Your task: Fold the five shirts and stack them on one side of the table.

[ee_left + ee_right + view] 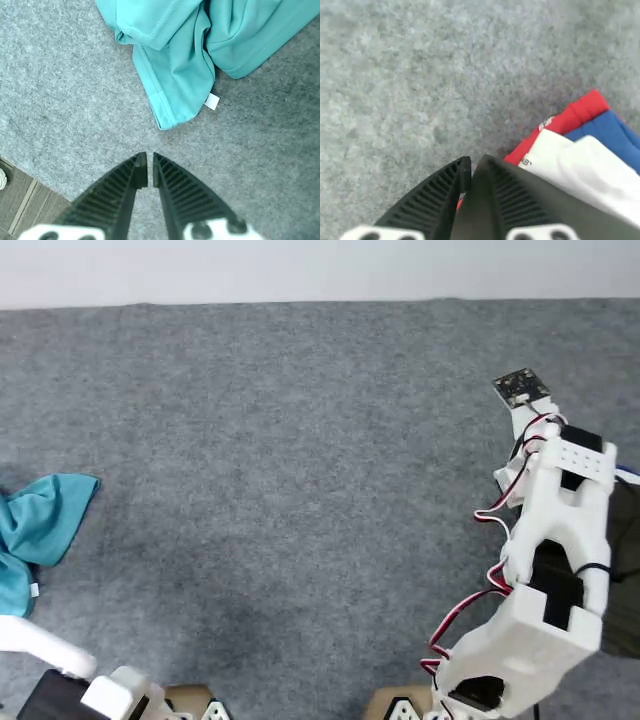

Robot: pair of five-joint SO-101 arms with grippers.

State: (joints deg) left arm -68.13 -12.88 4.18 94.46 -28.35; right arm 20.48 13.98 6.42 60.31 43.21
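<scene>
Crumpled teal cloth shirt (45, 520) at the left edge of the grey felt-covered desk (300, 440), just ahead of the left claw (150, 169), whose jaws are closed on nothing. Right claw (470, 172), nearly closed, is at the edge of the dark olive shirt on top of a stack of folded red, white and blue shirts (570, 150).

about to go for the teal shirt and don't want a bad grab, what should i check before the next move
1. Teal shirt folded: not ok, it lies crumpled on the grey mat.
2. Left gripper free: ok, shut on nothing, short of the teal shirt.
3. Left gripper open for a grasp: not ok.
4. Right gripper free: not ok, closing on the edge of the dark olive shirt on the stack.
5. Stack holds four shirts: ok; red shirt, white shirt, blue shirt and dark olive shirt show.
</scene>
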